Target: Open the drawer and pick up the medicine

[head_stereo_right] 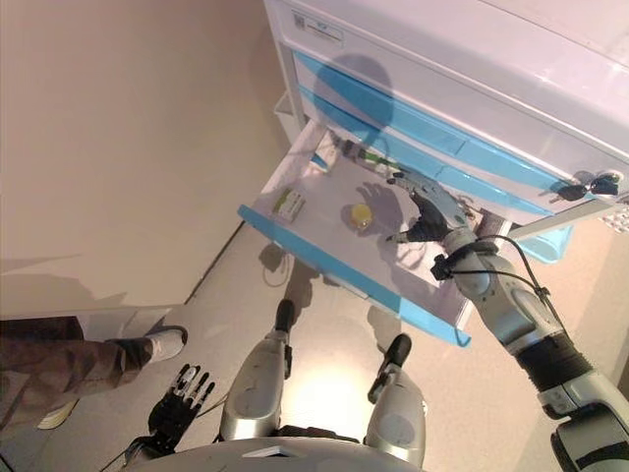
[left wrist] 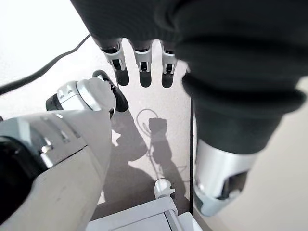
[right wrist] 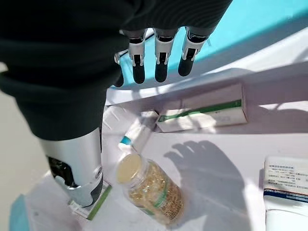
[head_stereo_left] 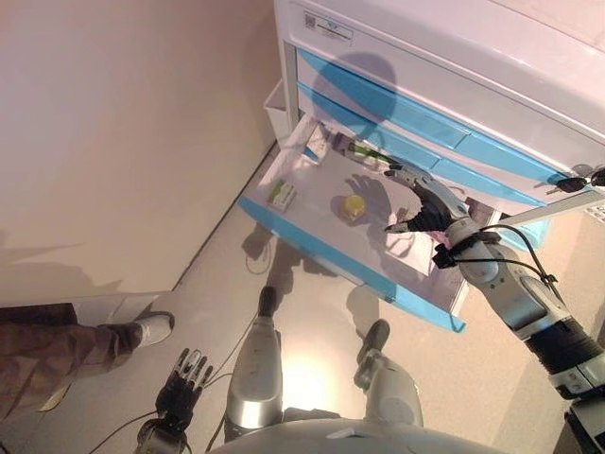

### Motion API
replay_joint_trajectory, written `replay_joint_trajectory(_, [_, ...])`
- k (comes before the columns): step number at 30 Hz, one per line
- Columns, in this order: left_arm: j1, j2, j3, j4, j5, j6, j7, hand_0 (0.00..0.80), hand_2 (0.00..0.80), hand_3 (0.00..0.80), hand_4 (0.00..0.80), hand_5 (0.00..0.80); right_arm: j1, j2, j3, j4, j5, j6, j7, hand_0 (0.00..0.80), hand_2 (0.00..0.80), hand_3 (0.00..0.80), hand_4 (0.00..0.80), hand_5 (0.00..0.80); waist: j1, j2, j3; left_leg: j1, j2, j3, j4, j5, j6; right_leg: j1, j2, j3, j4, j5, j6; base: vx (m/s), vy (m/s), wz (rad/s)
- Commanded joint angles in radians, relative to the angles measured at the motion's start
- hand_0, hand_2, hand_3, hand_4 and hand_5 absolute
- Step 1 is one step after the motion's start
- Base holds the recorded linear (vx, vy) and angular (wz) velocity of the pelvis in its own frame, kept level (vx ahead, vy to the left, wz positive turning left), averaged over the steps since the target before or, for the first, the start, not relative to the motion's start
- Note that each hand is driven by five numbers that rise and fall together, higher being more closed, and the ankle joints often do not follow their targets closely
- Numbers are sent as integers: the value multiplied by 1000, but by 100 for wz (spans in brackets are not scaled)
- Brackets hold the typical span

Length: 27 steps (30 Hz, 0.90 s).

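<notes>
Already pulled out, the drawer [head_stereo_left: 312, 248] exposes the medicine: a yellow-capped bottle [head_stereo_left: 353, 205] standing mid-tray, boxes [head_stereo_left: 281, 195] around it. At its three o'clock the right hand [head_stereo_left: 423, 200] hovers with fingers spread, likely lining up a grasp. Down low, the left hand [head_stereo_left: 184, 378] hangs relaxed, idle.

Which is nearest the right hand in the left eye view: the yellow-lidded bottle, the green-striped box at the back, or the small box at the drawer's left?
1. Green-striped box, just behind the right hand.
2. Bottle, mid-drawer.
3. Small box, drawer's left end.
</notes>
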State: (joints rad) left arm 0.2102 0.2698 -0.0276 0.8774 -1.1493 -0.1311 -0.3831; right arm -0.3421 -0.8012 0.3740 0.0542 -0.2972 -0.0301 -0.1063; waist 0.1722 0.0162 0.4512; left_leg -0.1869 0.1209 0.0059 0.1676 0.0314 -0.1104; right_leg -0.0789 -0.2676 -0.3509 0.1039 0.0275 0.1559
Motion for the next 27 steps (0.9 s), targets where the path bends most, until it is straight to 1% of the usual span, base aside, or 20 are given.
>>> replay_joint_trajectory(1, [7,37,-36,-7,-28,4,-20,0,0,0,0,0,-82,-6,50,-12,1,-4,-49,0,0,0,0,0,23,-16,-20,-9,18,-16,40,-17,23,-36,-23,-4,78,1,-4,-3,13,6])
replay_joint_trajectory(5, [-1,35,-38,-5,-23,1,-17,0,0,0,0,0,-111,12,77,35,4,10,-57,0,0,0,0,0,30,-14,-18,-17,17,-20,40,-15,24,-42,-26,-9,82,1,-6,-3,7,5])
replay_joint_trajectory(14, [-1,33,-47,-24,-20,5,-8,0,0,0,0,0,-145,43,102,90,18,25,-43,0,0,0,0,0,46,-9,-7,-33,8,-34,47,-14,27,-57,-29,-18,91,2,-8,-8,4,2])
replay_joint_trajectory(22, [-12,40,-47,-8,-17,1,-20,0,0,0,0,0,-167,65,144,128,8,18,-30,0,0,0,0,0,57,-16,1,-41,6,-43,49,-16,28,-59,-30,-30,91,3,-8,1,-2,5])
replay_joint_trajectory(27, [-20,45,-47,-6,-15,4,-13,0,0,0,0,0,-188,79,168,132,8,32,-15,0,0,0,0,0,65,-20,3,-45,3,-48,48,-16,30,-60,-30,-35,90,4,-8,0,-1,1])
